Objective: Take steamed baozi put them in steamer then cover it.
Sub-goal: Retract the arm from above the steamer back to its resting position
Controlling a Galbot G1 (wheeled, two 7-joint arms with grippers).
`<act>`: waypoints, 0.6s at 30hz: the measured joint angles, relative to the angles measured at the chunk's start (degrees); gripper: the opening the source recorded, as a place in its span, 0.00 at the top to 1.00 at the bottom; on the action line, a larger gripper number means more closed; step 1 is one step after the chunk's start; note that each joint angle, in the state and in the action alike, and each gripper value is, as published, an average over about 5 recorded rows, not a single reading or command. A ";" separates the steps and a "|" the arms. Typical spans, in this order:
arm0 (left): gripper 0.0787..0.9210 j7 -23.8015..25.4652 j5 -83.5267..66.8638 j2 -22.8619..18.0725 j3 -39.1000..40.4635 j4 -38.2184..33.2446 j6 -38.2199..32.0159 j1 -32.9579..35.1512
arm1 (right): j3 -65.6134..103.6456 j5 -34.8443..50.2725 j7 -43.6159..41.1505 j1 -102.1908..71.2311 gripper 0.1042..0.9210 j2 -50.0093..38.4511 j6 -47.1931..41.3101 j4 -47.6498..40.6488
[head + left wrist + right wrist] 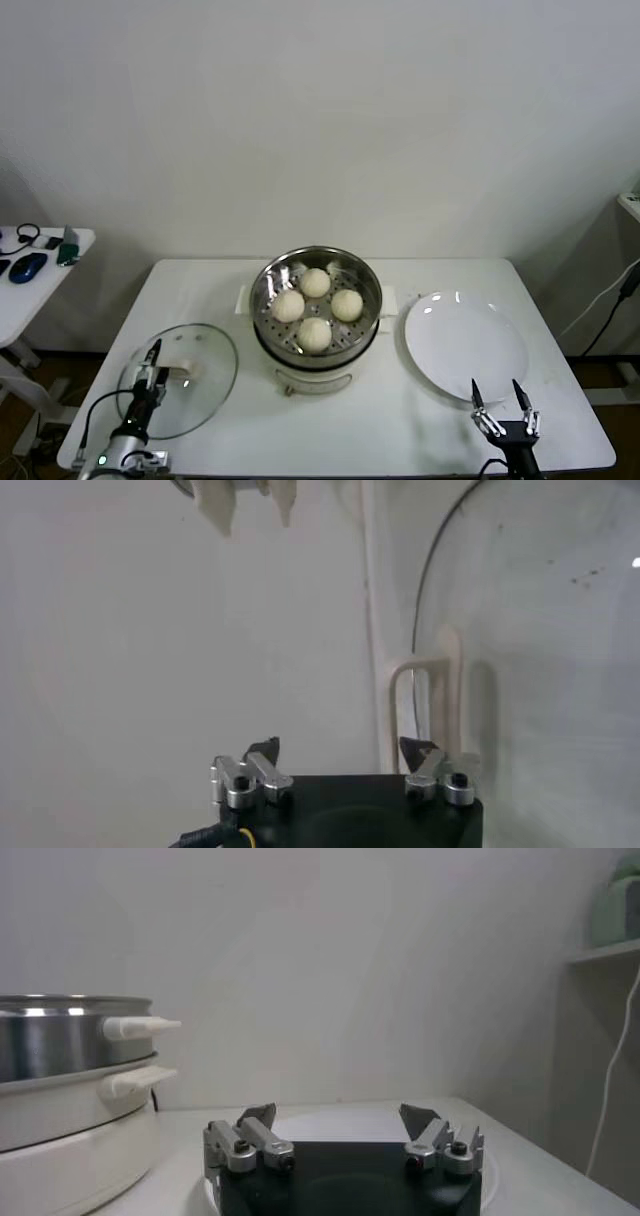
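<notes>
Head view: white table (pixel 200 300) fills the lower half of the frame against a pale wall. Steamer (pixel 316 355), shiny steel on a white base, sits at centre of frame, uncovered. White plate (pixel 465 345) lies right of centre, empty, just beside the steamer. Cover (pixel 195 375), clear glass with metal rim and cream handle, lies flat at lower left, apart from the steamer. Four steamed baozi (pixel 315 283) sit on the perforated tray inside the steamer, clustered in a diamond. Small side table (pixel 75 245) at left edge carries a mouse (pixel 28 267) and bits. Left claw (pixel 150 372) at lower left, beside the cover's handle, fingers spread wide, gripping nothing. Right claw (pixel 499 398) at lower right, at the plate's near rim, fingers wide apart, empty.
</notes>
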 measured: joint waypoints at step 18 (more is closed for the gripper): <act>0.83 -1.33 0.60 -0.61 0.17 3.44 -0.94 -1.57 | 0.35 -1.01 -0.04 0.12 0.12 1.05 -0.02 0.30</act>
